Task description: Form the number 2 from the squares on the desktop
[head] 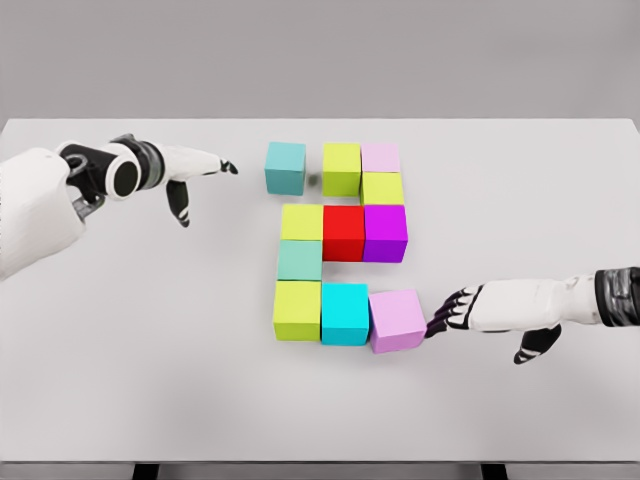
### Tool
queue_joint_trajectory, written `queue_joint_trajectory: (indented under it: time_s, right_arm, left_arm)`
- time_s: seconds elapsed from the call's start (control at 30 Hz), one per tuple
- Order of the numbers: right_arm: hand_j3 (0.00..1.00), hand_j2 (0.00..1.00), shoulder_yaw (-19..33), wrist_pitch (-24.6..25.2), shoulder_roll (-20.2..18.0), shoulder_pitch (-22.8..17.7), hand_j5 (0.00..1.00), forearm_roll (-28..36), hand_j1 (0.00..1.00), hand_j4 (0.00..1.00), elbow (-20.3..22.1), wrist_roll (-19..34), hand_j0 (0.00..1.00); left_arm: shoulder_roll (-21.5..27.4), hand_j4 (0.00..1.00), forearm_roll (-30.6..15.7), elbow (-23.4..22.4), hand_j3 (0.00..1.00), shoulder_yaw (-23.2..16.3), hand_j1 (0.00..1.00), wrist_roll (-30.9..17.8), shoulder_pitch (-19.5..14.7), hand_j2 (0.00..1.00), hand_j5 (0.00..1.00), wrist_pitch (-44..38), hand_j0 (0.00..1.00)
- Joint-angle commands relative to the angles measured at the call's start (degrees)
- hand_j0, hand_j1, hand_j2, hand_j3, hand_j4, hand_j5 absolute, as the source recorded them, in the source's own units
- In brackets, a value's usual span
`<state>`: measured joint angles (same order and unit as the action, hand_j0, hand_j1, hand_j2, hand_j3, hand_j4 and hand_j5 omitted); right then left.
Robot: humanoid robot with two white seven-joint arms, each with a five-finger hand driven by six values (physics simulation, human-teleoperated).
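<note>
Coloured cubes sit on the white table (120, 350) in a near-complete 2. The top row holds a teal cube (285, 167) standing slightly apart to the left, a lime cube (341, 168) and a pale pink cube (381, 157). Below come a lime cube (383, 188), then a row of lime (301, 221), red (343, 232) and magenta (385, 232). A teal-green cube (300, 260) links to the bottom row: lime (297, 309), cyan (345, 313) and a lilac cube (396, 320), slightly skewed. My right hand (452, 310) is open, fingertips touching the lilac cube's right side. My left hand (200, 175) hovers open at the upper left, pointing toward the teal cube.
The table's front edge runs along the bottom of the view and its far edge lies just behind the top row. Bare tabletop spreads to the left and right of the cubes.
</note>
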<state>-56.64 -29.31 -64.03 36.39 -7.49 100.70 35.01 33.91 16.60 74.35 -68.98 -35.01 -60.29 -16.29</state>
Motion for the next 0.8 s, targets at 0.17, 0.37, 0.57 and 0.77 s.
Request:
queue_joint_trajectory:
  time_s: [0.17,0.37,0.57,0.77]
  right_arm:
    - [1.00,1.00,-0.3,-1.4,0.0,0.0,1.00,0.3,1.00,1.00,0.0,0.0,1.00]
    - [1.00,1.00,-0.3,-2.6,0.6,0.3,1.00,0.3,1.00,1.00,0.1,0.0,1.00]
    - [1.00,1.00,-0.3,-3.4,0.7,0.4,1.00,0.3,1.00,1.00,0.0,0.0,1.00]
    - [1.00,1.00,-0.3,-5.2,0.0,0.3,1.00,0.3,1.00,1.00,0.0,0.0,1.00]
  left_arm:
    - [-1.9,1.00,0.4,-1.5,1.00,-2.0,1.00,0.0,-1.0,1.00,1.00,0.1,1.00]
    - [-3.9,1.00,0.4,-4.9,1.00,-3.6,1.00,0.0,-2.4,1.00,1.00,0.0,1.00]
    - [-5.9,1.00,0.5,-7.3,1.00,-3.6,1.00,0.0,-2.8,1.00,1.00,0.0,1.00]
    - [-7.2,1.00,0.5,-7.3,1.00,-3.7,1.00,0.0,-3.1,1.00,1.00,0.0,1.00]
